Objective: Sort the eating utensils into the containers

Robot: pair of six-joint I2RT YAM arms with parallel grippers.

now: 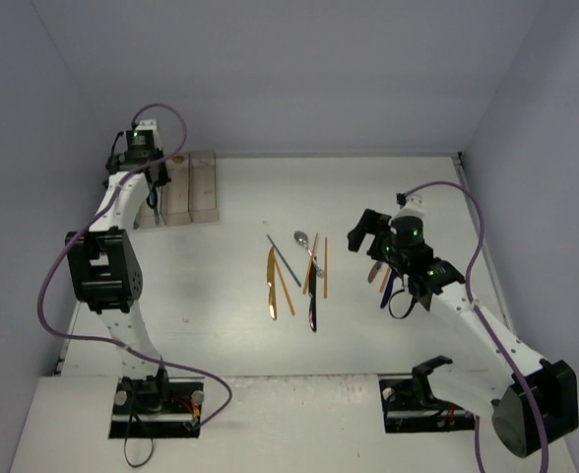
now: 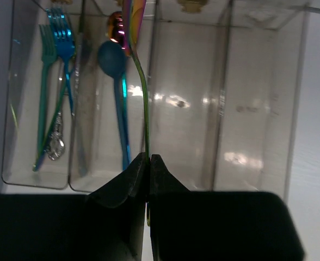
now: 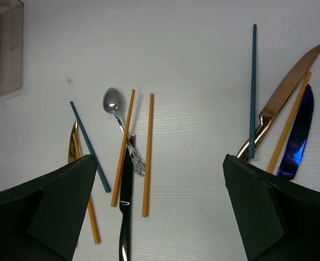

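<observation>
Iridescent pink-green metal: the spoon is clamped by its thin handle in the left pincer, jaws closed on it. Its long axis runs straight away from the pincer, parallel to the length of the bins, bowl at the far end. The stem hangs over the divider between the second and third compartments. The bowl leans toward the second, where a blue spoon lies. Teal forks lie in the first. Release probably calls for a slight shift left. Bin walls are clear and glossy. The right pincer is open above the tabletop, facing a silver spoon, orange sticks and a black knife.
</observation>
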